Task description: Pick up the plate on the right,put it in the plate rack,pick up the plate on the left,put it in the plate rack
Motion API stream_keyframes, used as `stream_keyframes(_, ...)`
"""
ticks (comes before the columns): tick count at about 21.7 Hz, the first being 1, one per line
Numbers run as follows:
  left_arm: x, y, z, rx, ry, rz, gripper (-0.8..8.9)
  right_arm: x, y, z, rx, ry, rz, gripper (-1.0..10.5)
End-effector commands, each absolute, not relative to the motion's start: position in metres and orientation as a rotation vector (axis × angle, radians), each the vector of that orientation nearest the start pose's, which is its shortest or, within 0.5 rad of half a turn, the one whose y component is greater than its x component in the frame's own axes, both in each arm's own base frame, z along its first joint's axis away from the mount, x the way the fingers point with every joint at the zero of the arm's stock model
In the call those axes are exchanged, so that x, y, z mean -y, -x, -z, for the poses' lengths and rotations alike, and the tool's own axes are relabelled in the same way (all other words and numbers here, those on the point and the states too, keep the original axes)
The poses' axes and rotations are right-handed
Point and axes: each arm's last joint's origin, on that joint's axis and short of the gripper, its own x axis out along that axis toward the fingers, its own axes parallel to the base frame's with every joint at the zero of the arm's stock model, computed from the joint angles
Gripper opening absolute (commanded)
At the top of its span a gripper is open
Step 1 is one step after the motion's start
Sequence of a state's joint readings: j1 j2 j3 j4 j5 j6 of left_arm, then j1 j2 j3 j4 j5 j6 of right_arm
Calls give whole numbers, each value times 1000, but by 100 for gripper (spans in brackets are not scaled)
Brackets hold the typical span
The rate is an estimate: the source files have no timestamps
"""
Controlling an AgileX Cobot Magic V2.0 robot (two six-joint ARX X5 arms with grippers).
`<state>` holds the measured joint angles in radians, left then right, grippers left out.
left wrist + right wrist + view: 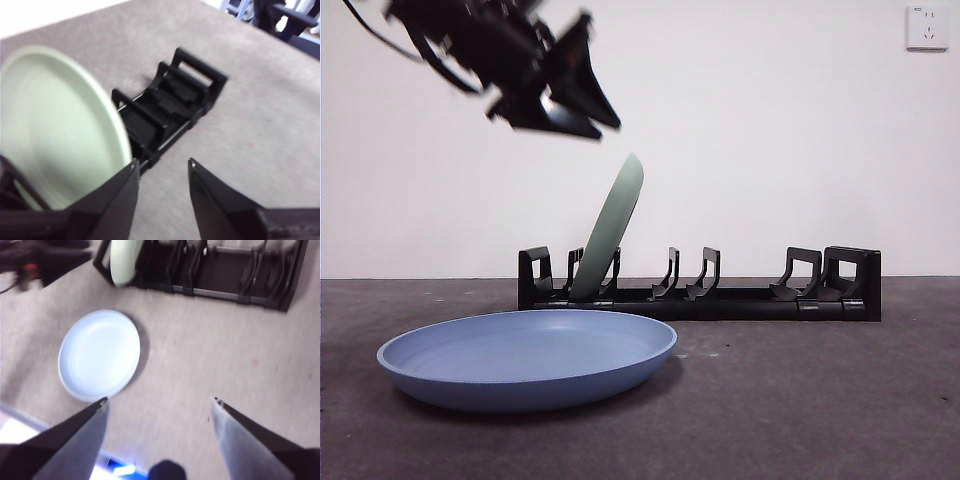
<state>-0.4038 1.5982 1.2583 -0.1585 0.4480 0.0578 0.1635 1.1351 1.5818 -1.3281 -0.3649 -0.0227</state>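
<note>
Both my grippers are spread empty: left gripper (582,112) above the green plate (610,232) leaning in the rack (740,298), blue plate (525,358) nearer on the bench (800,400), right gripper (159,402) high above.

Green plate (611,232) tilted in black plate rack (740,300) — blue plate (527,357) flat in front

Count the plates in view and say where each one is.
2. The green plate stands tilted in the plate rack, near one end. The blue plate lies flat on the table in front of the rack. None looks hidden.
</note>
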Motion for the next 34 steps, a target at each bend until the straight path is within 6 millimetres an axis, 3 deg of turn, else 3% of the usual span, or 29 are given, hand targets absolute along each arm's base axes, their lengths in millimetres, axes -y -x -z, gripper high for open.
stream_keyframes(1, 143, -303, -323, -448, -91, 865, 167, -38, -165, -427, -873, -63, -509, 346)
stream_keyframes(6, 110, -223, -387, -316, -221, 895, 168, -44, -183, -421, -897, -108, -595, 346)
stream_keyframes(7, 102, -205, -395, -296, -249, 899, 181, -47, -189, -418, -913, -108, -608, 346)
stream_keyframes(8, 94, -187, -402, -279, -275, 904, 254, -52, -195, -415, -932, -102, -620, 346)
stream_keyframes(11, 72, -136, -413, -256, -354, 919, 466, -73, -216, -400, -999, -74, -680, 346)
stream_keyframes(17, 43, -69, -408, -303, -506, 888, 477, -142, -257, -353, -1141, 37, -741, 347)
stream_keyframes(21, 33, -53, -401, -378, -569, 799, 482, -189, -281, -304, -1248, 134, -713, 347)
stream_keyframes(24, 32, -51, -398, -408, -597, 788, 482, -207, -291, -277, -1293, 179, -692, 347)
stream_keyframes(27, 34, -52, -398, -411, -607, 805, 482, -221, -301, -252, -1322, 194, -667, 347)
stream_keyframes(34, 41, -61, -396, -448, -642, 811, 482, -234, -319, -206, -1395, 195, -625, 347)
